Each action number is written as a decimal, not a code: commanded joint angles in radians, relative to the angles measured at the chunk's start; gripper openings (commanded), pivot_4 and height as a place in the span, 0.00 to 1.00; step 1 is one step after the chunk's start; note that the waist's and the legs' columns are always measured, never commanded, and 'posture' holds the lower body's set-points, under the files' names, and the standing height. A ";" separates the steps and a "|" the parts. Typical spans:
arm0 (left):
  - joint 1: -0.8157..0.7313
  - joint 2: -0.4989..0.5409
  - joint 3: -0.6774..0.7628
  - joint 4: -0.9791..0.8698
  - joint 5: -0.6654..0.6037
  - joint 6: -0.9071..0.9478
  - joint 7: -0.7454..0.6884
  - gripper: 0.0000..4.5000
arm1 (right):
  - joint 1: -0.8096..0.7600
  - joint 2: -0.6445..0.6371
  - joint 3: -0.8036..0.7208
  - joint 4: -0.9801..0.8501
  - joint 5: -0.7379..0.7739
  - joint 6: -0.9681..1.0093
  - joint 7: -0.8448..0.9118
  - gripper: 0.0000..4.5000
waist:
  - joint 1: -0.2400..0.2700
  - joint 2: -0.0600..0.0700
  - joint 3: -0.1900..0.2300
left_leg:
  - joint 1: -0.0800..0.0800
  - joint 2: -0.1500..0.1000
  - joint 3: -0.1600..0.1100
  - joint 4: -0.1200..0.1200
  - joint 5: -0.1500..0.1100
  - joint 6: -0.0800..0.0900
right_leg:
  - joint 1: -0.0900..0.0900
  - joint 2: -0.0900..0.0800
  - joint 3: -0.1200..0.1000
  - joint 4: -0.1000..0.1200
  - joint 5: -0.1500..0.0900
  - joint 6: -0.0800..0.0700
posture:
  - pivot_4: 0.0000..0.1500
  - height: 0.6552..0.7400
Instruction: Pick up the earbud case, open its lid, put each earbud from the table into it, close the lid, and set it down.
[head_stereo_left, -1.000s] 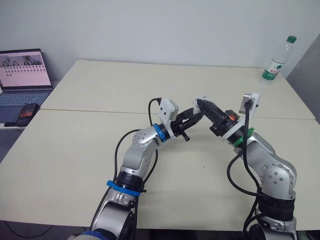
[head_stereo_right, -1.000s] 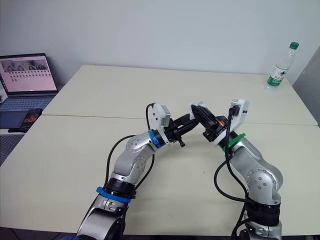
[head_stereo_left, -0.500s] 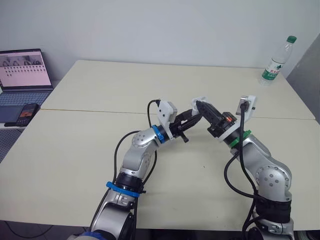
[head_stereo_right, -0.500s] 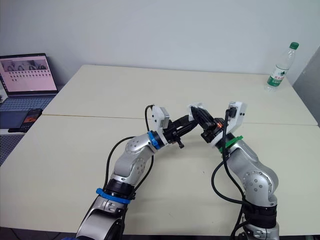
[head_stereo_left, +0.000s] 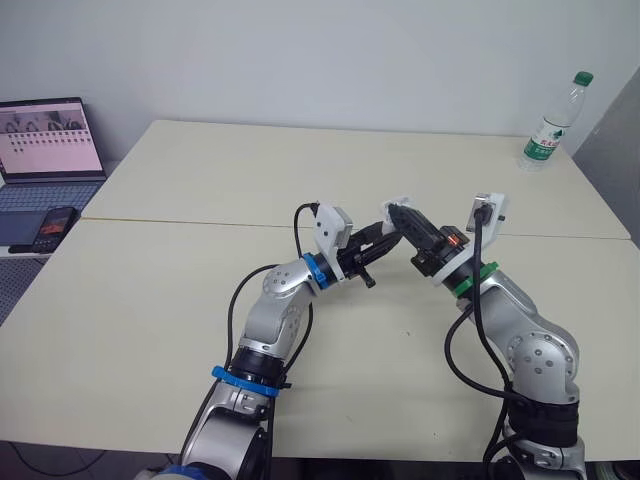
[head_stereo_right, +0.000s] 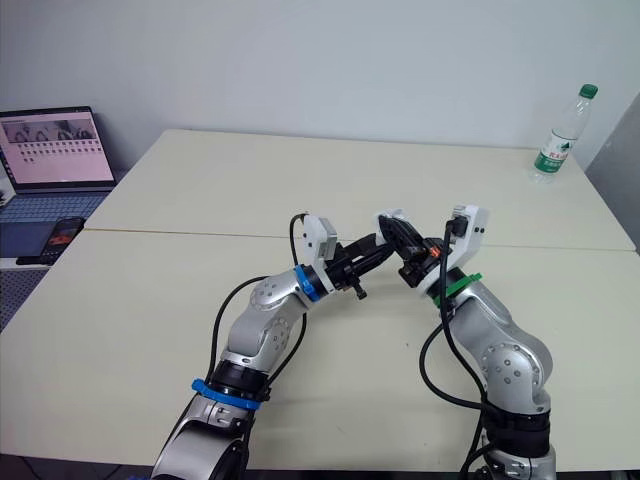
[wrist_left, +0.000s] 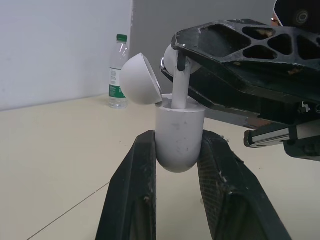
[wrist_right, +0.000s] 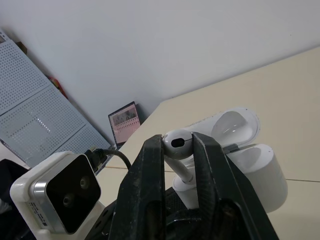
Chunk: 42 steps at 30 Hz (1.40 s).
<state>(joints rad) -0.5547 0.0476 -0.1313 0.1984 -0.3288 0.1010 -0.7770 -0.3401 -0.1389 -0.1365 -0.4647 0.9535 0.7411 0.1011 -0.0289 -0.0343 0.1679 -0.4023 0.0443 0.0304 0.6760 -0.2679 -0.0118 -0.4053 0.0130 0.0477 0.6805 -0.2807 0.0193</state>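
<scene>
My left gripper (wrist_left: 179, 146) is shut on the white earbud case (wrist_left: 179, 137), held above the middle of the table with its lid (wrist_left: 141, 80) hinged open. A white earbud (wrist_right: 177, 142) is pinched in my right gripper (wrist_right: 177, 150), which is shut on its head. The earbud's stem (wrist_left: 179, 92) stands down inside the case's opening. In the left eye view the two grippers meet tip to tip, left gripper (head_stereo_left: 383, 233) below and right gripper (head_stereo_left: 402, 214) above, at the case (head_stereo_left: 398, 203).
A plastic water bottle (head_stereo_left: 548, 122) stands at the table's far right corner. An open laptop (head_stereo_left: 45, 140) and a phone (head_stereo_left: 55, 225) lie on a side surface to the left. A seam (head_stereo_left: 180, 222) crosses the cream table.
My right wrist has shifted a little to the left, toward the left gripper, and the left wrist has hardly moved. Both grippers stay together at the case.
</scene>
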 joint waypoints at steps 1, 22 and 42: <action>-0.018 -0.019 0.001 -0.049 -0.025 -0.015 -0.009 0.17 | 0.008 0.003 0.015 -0.024 0.004 -0.002 -0.006 0.09 | 0.000 0.000 0.000 | 0.000 0.000 0.000 0.000 0.000 0.000 | 0.000 0.000 0.000 0.000 0.000 0.000 | 1.00 0.95; -0.011 -0.015 0.019 -0.051 -0.025 -0.007 -0.010 0.17 | -0.029 -0.231 -0.067 -0.035 -0.027 -0.030 0.119 0.98 | 0.000 0.000 0.000 | -0.001 0.000 0.000 0.000 0.000 0.000 | 0.000 0.000 0.000 -0.001 -0.001 0.001 | 1.00 0.95; 0.030 0.072 0.044 -0.087 -0.019 0.014 -0.014 0.17 | -0.244 -0.760 0.292 0.348 -0.394 0.498 0.343 0.98 | -0.003 0.002 0.002 | 0.000 0.000 0.002 -0.001 0.000 0.000 | -0.001 0.000 0.003 -0.001 -0.001 0.002 | 1.00 0.95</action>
<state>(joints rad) -0.5205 0.1218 -0.0919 0.1616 -0.3353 0.1226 -0.7954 -0.5535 -0.8999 0.1547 -0.1312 0.5882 1.2192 0.4490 -0.0315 -0.0319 0.1704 -0.4024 0.0446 0.0322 0.6748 -0.2680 -0.0116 -0.4067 0.0132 0.0504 0.6792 -0.2817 0.0206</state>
